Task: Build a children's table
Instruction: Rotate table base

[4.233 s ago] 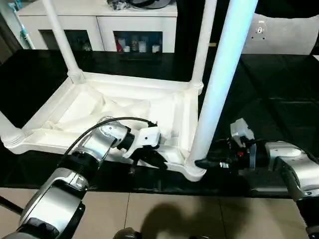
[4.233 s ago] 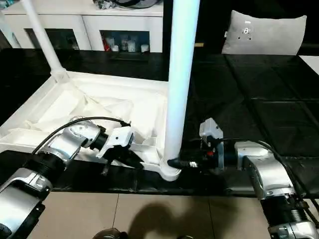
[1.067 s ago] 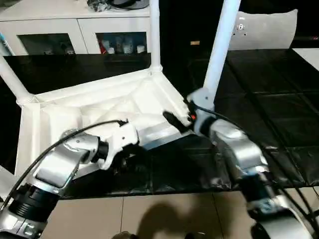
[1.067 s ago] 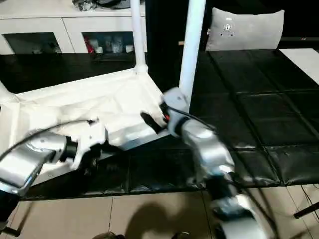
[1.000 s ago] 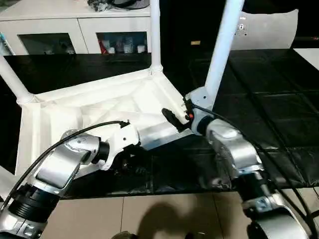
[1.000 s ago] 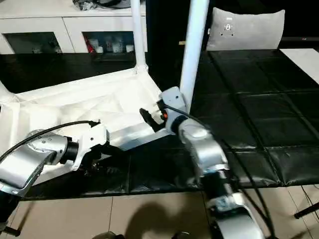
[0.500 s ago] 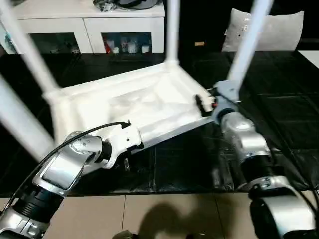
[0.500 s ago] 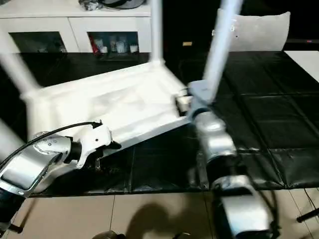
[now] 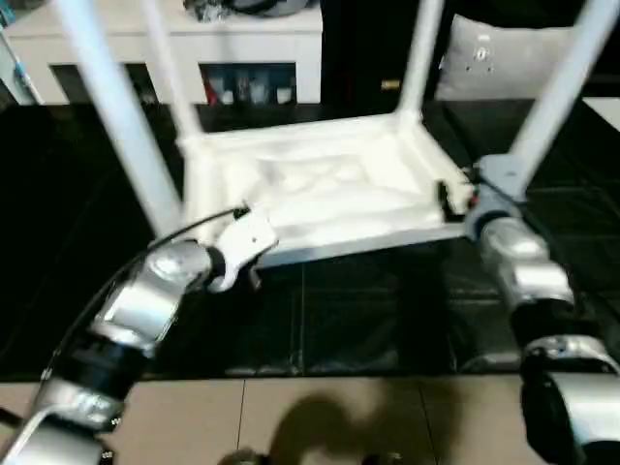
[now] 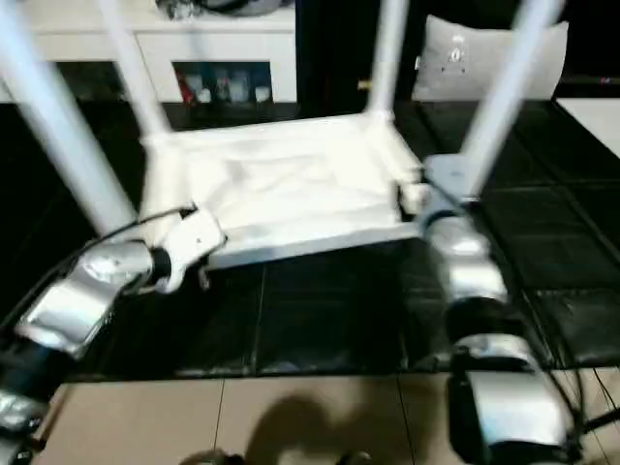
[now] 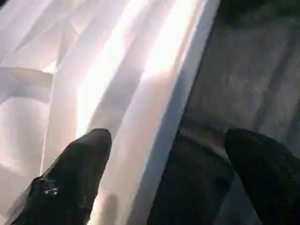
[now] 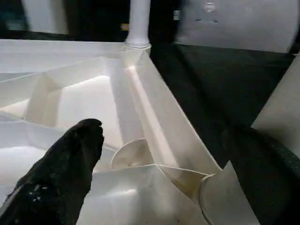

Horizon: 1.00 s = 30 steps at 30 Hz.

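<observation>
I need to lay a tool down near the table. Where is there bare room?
Free: the black padded mat between the upturned white plastic table top and the tan floor strip; also the mat right of the table, below the grey cushion. Crowded: the table's near corners, where the left pincer and right pincer sit.

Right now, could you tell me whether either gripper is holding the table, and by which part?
Nothing is held. The left gripper stands open astride the children's table's side rim, and the right gripper stands open around a corner socket; neither is clamped.
</observation>
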### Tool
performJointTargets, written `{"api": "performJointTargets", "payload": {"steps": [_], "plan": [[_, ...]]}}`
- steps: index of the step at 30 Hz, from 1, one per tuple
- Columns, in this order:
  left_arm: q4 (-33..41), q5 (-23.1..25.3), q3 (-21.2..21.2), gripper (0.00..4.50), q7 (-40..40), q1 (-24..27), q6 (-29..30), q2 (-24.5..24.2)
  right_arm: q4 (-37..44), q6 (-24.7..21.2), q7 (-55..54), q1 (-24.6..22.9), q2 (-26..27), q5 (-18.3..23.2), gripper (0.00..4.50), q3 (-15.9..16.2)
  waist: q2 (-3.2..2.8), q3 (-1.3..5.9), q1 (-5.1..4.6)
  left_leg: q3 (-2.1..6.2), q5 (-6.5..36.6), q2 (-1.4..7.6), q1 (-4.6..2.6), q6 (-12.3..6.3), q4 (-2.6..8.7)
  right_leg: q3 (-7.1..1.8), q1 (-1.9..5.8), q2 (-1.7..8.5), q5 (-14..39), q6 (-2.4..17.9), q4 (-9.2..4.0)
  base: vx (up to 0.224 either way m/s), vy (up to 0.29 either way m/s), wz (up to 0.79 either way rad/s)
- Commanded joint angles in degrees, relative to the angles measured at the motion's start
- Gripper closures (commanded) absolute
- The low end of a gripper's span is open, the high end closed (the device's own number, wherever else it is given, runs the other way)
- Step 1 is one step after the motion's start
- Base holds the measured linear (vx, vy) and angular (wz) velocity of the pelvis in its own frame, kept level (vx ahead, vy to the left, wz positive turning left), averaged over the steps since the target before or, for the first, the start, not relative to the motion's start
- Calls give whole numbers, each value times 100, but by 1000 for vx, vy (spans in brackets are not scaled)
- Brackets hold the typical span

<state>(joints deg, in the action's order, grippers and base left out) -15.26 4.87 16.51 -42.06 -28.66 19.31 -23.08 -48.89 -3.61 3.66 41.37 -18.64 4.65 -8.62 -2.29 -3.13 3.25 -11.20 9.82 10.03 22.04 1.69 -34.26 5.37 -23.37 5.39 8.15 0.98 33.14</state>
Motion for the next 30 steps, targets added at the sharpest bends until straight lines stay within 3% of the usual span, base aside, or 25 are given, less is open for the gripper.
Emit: {"api": "performJointTargets", "payload": {"steps": [1,2,3,4,9,10,11,14,15,19,21,23,24,26,30], "plan": [[-150,-82,-203,5,351,-36,-265,156,-44,92,-139,-39,-109,3,0,-116,67,464,-29,113,1324,234,-117,-124,356,-249,291,302,1559,1039,-332,0,0,0],[-175,-121,-265,5,423,-17,-325,208,-39,106,-145,-56,-121,-13,0,-118,-10,458,-29,121,1343,228,-119,-126,351,-245,285,302,1567,1044,-331,0,0,0],[-179,-214,-401,5,547,32,-352,305,-18,111,-135,-88,-136,-15,0,-129,43,464,-43,112,1380,229,-116,-151,349,-239,291,299,1599,1031,-350,0,0,0],[-98,-427,-652,5,669,194,-609,449,64,100,-129,-172,-170,11,0,-173,48,459,-40,113,1361,225,-106,-182,342,-232,298,307,1620,1048,-352,0,0,0],[283,-988,-1091,5,655,614,-987,752,308,94,-75,-353,-185,46,0,-212,37,456,-17,110,1406,258,-125,-239,347,-223,267,294,1726,1011,-364,0,0,0],[451,-1246,-1251,5,610,807,-935,858,478,85,-9,-451,-155,71,0,-204,107,450,-12,97,1442,270,-136,-235,353,-228,253,290,1776,987,-383,0,0,0],[501,-1320,-1286,5,578,863,-910,874,539,71,14,-482,-144,80,0,-198,89,452,4,110,1437,274,-130,-233,358,-227,261,300,1798,986,-361,0,0,0],[762,-1598,-1265,5,128,1250,-944,720,879,42,189,-692,-79,127,0,-121,91,427,-8,117,1558,278,-119,-240,386,-234,240,297,2036,858,-386,0,0,0],[1039,-1873,-1240,5,-288,1562,-853,581,1147,16,334,-860,-43,168,0,-57,135,423,-30,113,1612,267,-120,-236,385,-232,240,297,2155,806,-403,0,0,0],[1505,-2400,-1294,5,-871,2033,-460,311,1593,-94,664,-1133,-10,272,0,60,91,384,-67,124,1851,280,-143,-171,420,-247,198,288,2527,710,-430,0,0,0],[1654,-2610,-1456,5,-1153,2262,-262,46,1898,-204,971,-1334,17,401,0,139,128,363,-95,132,1980,275,-144,-148,430,-250,194,294,2750,626,-446,0,0,0],[1736,-2797,-1640,5,-1368,2421,-138,-197,2186,-312,1297,-1534,29,517,0,246,108,348,-142,147,2064,273,-141,-118,442,-245,181,282,2905,558,-472,0,0,0],[1735,-2825,-1672,5,-1409,2447,-132,-252,2261,-338,1369,-1587,32,538,0,274,135,348,-149,143,2087,267,-151,-112,438,-244,176,277,2946,530,-477,0,0,0],[1485,-2842,-1765,5,-1771,2521,-62,-705,2578,-543,1632,-1836,33,577,0,425,101,345,-161,156,2126,268,-166,-94,450,-256,160,273,2984,492,-484,0,0,0],[1360,-2803,-1886,5,-1937,2601,17,-1051,2721,-674,1825,-1982,-20,549,0,576,86,343,-171,168,2176,277,-177,-25,476,-275,157,274,2850,555,-452,0,0,0]]}}
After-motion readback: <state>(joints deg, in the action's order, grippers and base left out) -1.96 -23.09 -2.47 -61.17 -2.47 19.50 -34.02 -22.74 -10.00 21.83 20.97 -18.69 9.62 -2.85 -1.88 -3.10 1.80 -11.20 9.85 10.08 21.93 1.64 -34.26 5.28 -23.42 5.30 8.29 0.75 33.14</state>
